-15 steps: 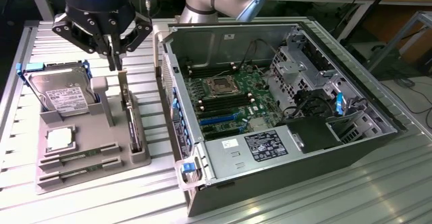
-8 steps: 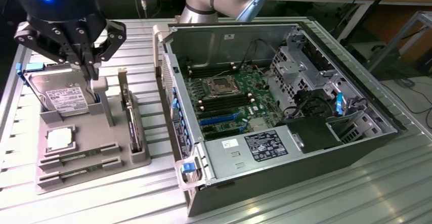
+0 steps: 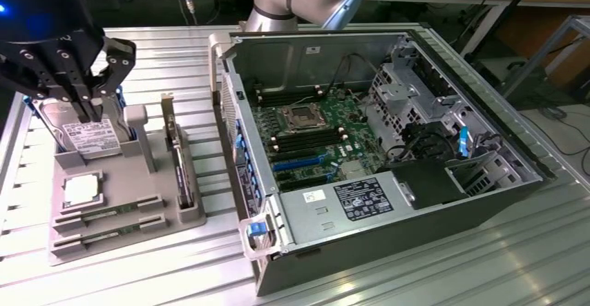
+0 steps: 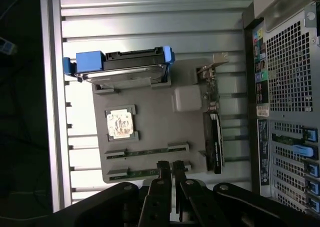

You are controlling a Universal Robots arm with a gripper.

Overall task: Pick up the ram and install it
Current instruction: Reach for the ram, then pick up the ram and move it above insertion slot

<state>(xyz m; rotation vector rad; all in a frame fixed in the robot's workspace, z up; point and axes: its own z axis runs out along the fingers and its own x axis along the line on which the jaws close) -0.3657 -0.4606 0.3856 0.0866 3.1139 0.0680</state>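
We find the ram (image 3: 103, 236) seated in the holder's (image 3: 140, 175) end slot, farthest from the hard drive (image 3: 88, 137), its long axis parallel to the drive. The gripper (image 3: 90, 109) hangs above the holder, jaws narrowly apart and empty. The ram lies below it, untouched.

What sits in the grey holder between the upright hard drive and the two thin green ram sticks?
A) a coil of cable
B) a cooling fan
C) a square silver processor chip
C: the square silver processor chip lies flat in its pocket of the grey holder, with the hard drive on one side and the ram sticks on the other.
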